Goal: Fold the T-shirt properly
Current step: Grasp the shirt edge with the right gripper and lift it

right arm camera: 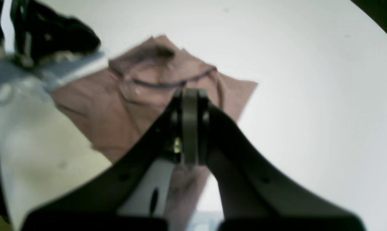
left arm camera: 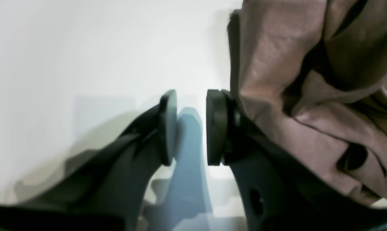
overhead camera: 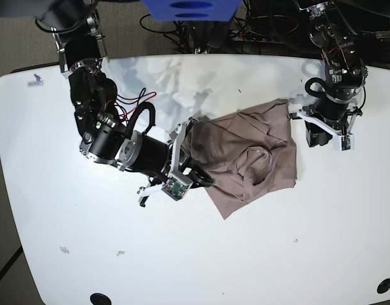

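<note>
Left gripper (left arm camera: pixel 190 127) gapes empty beside T-shirt (left arm camera: pixel 308 96); right gripper (right arm camera: pixel 190 128) pinched closed.

We see two black arms. The right arm (overhead camera: pixel 112 143) has chunky cylindrical joints with silver bands, loose red and black wires, and a small green circuit board by its white wrist bracket. The left arm (overhead camera: pixel 331 60) is black with white brackets. Both grippers have slanting black fingers with narrow flat pads (left arm camera: pixel 216 126).

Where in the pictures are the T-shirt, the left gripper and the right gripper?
T-shirt (overhead camera: pixel 246 159): base view, middle of the cloth.
Left gripper (left arm camera: pixel 190 128): left wrist view, gap between its pads.
Right gripper (right arm camera: pixel 190 126): right wrist view, closed pads.
</note>
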Robot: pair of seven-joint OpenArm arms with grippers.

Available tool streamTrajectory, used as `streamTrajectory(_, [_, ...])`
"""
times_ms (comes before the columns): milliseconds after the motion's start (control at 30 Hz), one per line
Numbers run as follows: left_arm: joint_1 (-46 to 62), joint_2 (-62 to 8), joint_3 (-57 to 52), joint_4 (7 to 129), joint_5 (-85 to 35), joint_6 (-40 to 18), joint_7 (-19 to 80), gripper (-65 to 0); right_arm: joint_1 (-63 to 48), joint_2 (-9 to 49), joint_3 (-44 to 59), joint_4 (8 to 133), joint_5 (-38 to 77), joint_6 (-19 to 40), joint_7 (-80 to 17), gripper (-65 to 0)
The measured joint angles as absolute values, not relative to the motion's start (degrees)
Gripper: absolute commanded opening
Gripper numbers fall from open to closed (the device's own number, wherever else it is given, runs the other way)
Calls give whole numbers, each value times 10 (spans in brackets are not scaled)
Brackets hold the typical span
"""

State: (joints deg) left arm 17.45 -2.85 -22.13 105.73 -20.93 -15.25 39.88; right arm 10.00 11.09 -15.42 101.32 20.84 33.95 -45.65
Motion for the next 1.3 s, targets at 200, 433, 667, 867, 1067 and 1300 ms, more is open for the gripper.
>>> streamTrajectory(200, [175, -29, -221, 1057, -209, -152, 399, -493, 97, 116, -152, 1007, 124, 334, -440, -650])
streamTrajectory(433, [172, -29, -221, 1057, -210, -152, 398, -493, 64, 113, -153, 1009, 52, 341, -392, -650])
streamTrajectory(667, [171, -29, -221, 1057, -210, -152, 399, -493, 46, 113, -152, 1009, 3, 338, -369, -650])
streamTrajectory(867, [171, -29, -221, 1057, -210, -152, 399, -493, 23, 112, -152, 1009, -3, 339, -334, -650])
streamTrajectory(1067, [171, -29, -221, 1057, -210, -152, 399, -493, 28, 113, -152, 996, -5, 338, -324, -650])
streamTrajectory(1300, [172, -29, -221, 1057, -210, -152, 399, -493, 24, 113, -152, 950, -7, 339, -320, -650])
